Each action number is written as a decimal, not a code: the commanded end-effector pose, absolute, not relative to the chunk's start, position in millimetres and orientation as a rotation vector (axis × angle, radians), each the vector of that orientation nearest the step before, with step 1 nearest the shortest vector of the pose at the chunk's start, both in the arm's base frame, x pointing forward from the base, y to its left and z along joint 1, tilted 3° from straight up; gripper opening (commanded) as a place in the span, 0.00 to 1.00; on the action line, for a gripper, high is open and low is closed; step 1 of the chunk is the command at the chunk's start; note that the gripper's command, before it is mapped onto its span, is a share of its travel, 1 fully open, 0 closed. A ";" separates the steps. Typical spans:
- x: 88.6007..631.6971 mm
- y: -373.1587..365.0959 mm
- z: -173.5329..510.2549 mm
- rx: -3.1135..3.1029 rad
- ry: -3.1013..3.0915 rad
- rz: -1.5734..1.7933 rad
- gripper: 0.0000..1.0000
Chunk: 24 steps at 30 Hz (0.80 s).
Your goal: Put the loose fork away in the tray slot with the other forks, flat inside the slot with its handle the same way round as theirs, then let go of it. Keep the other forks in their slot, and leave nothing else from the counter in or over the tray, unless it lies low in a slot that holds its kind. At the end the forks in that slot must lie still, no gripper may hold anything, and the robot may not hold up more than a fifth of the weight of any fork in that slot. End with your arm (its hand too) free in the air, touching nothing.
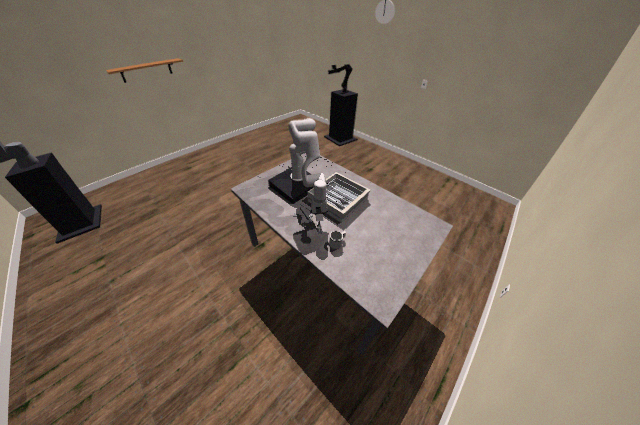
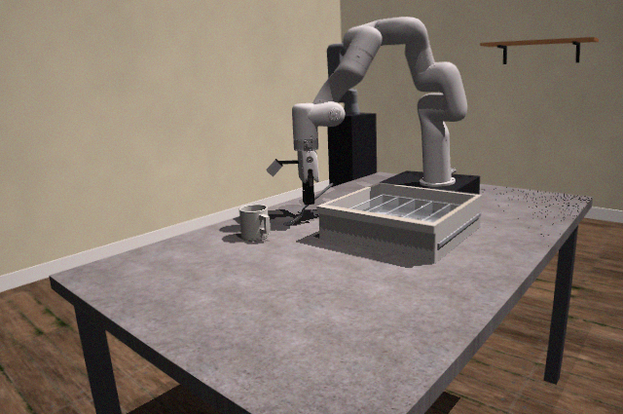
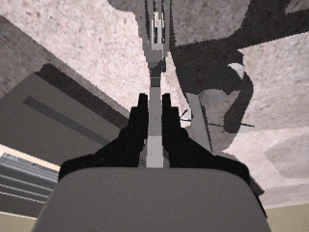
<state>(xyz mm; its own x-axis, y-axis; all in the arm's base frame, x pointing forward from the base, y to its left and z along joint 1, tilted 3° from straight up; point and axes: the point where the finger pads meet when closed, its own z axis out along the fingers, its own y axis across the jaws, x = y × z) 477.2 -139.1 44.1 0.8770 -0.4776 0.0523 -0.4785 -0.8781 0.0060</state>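
On the left of the grey table we see a mug standing near the edge, apart from everything else. Just right of it our gripper hangs low over the tabletop, its black fingers clamped on the handle of the loose fork, whose tines point away and down toward the surface. We find the fork outside the cutlery tray, close by its left wall. Right of the tray's rim, open tabletop runs to the far edge; the arm's black base sits behind.
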 end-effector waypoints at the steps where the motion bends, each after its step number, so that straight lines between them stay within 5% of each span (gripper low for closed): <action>1: 482.3 -140.5 18.7 3.027 -0.770 0.086 0.05; 21: 483.6 -141.3 -7.9 3.027 -0.770 0.086 0.05; 22: 483.6 -141.3 -7.9 3.027 -0.770 0.086 1.00; 24: 483.6 -141.3 -7.9 3.027 -0.770 0.086 1.00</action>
<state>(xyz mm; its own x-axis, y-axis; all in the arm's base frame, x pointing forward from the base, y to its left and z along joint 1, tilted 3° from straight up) 482.0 -140.8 -8.7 0.8774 -0.4768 0.0532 -0.4777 -0.8785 0.0039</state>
